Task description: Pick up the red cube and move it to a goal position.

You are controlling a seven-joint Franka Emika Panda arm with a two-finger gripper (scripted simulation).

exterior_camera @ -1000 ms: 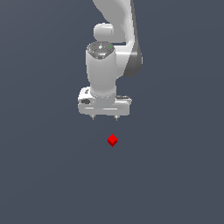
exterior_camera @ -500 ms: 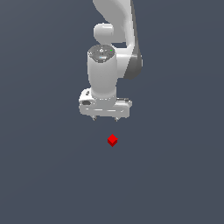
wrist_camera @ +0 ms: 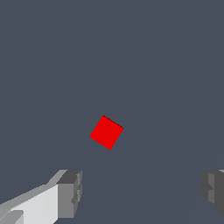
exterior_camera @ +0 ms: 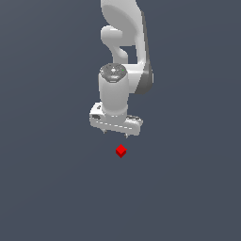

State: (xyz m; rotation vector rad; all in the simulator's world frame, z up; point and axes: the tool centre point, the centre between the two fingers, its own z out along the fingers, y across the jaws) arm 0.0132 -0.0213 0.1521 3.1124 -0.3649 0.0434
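The red cube (exterior_camera: 121,151) lies on the dark grey floor, small and plain-faced. It also shows in the wrist view (wrist_camera: 106,132), turned at an angle. My white gripper (exterior_camera: 116,132) hangs above the cube and slightly toward the exterior view's left of it, apart from it. In the wrist view the gripper (wrist_camera: 142,190) has its two grey fingertips (wrist_camera: 70,194) spread wide with nothing between them. The cube lies beyond the fingertips, not between them.
The white arm (exterior_camera: 124,42) rises behind the gripper toward the top of the exterior view. Flat dark grey floor (exterior_camera: 47,188) surrounds the cube.
The gripper has moved lower and closer to the cube, with the wrist body coming down. The cube has not moved.
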